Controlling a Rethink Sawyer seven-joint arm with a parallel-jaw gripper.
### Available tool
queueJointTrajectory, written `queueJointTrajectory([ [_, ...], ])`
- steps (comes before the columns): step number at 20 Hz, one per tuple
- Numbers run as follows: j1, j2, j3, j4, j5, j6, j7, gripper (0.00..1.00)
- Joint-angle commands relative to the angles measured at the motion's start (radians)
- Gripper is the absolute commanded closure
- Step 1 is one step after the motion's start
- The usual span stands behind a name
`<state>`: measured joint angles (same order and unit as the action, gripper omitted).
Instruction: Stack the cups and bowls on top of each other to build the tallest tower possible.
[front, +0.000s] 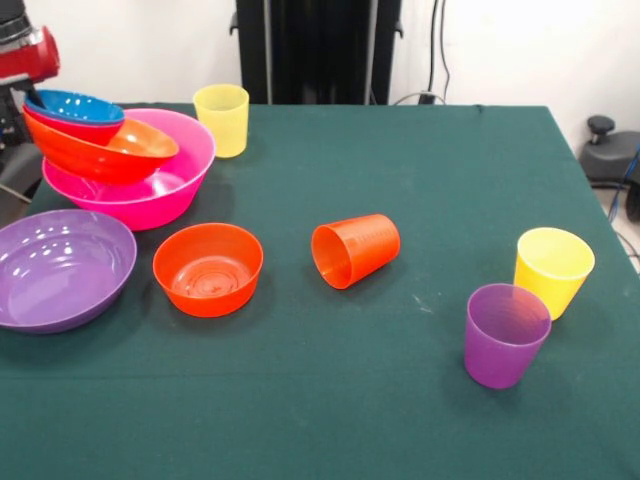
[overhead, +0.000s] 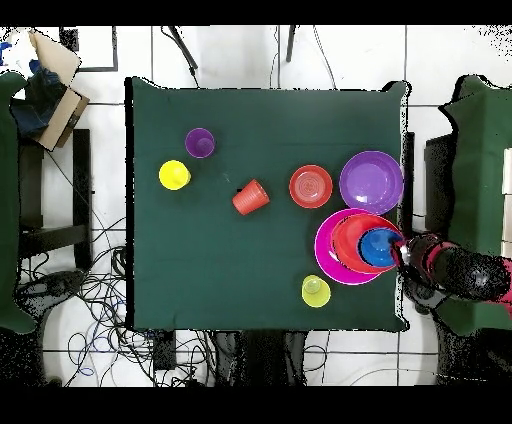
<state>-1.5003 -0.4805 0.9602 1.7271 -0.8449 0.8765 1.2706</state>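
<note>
blue bowl (front: 75, 106) atop tower (front: 150, 190) — tilted

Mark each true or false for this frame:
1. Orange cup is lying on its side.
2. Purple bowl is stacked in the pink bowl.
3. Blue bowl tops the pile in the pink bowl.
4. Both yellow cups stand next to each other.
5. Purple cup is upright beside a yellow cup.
1. True. The orange cup lies on its side on the cloth.
2. False. The purple bowl sits alone on the table beside the pink bowl.
3. True. The blue bowl sits on the wide orange bowl inside the pink one.
4. False. One yellow cup stands by the pink bowl, the other yellow cup across the table.
5. True. The purple cup stands upright by that second yellow cup.
</note>
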Motion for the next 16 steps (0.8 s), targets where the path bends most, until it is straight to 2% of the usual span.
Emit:
queueJointTrajectory([
  [1,0.062,0.039,-0.088,0.092,-0.126,-0.128,-0.111,1.00],
  [4,0.086,0.069,-0.124,0.104,-0.163,-0.189,-0.042,1.00],
  [7,0.103,0.105,-0.154,0.092,-0.183,-0.230,-0.019,1.00],
  [12,0.129,0.151,-0.194,0.075,-0.193,-0.280,-0.013,1.00],
  [16,0.147,0.152,-0.216,0.115,-0.184,-0.313,0.018,1.00],
])
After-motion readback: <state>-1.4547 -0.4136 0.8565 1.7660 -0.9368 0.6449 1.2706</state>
